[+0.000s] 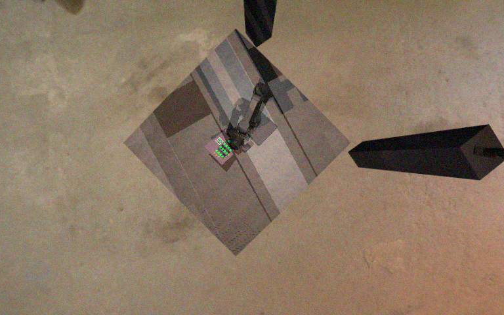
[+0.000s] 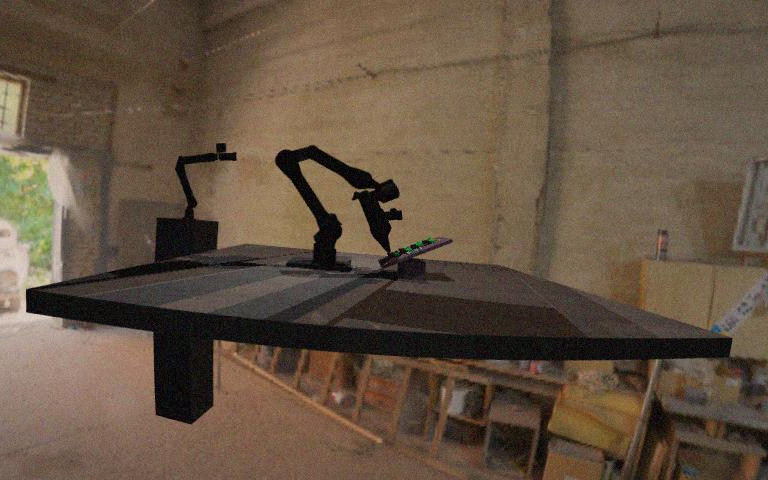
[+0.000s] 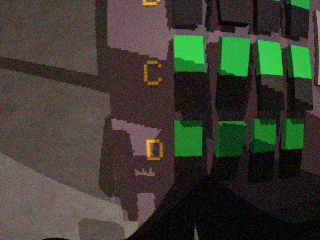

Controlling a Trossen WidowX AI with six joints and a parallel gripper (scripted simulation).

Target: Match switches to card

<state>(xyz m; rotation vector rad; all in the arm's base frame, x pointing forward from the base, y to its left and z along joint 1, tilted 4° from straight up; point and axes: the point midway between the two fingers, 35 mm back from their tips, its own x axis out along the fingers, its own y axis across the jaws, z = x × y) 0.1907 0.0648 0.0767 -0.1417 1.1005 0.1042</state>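
"Take the wrist view from the left. What's there?"

"Bare, matt mauve panel (image 1: 210,146) (image 2: 444,242) (image 3: 136,30) first, a flat slab standing tilted on a dark block (image 2: 411,269) in the exterior view. Then blocky yellow letters, C (image 3: 152,73) and D (image 3: 154,149)."

"And the switches?"

"Rows of two-tone rockers, smooth and square-cornered, green on the far half and dark grey on the near. Row D starts with its leftmost switch (image 3: 188,138), then the second switch (image 3: 230,141), then two more. Row C has four as well; above it, only the dark near halves show for most of the next row."

"Where's the gripper (image 1: 235,145) (image 2: 388,252) (image 3: 190,176)?"

"Fingers together, nothing between them, a blunt black wedge at the near edge of row D, around the first two switches. I can't tell whether it touches one."

"And the card (image 1: 219,140) (image 3: 318,57)?"

"Far right, just a pale sliver there. From the top it's a small white square on the panel beside the grid, too small to read."

"So how far along are we?"

"I can't count what matches. The arm is down at the panel, so I'd judge the job unfinished: perhaps a press at row D, any other mismatches, then the final lift and hold."
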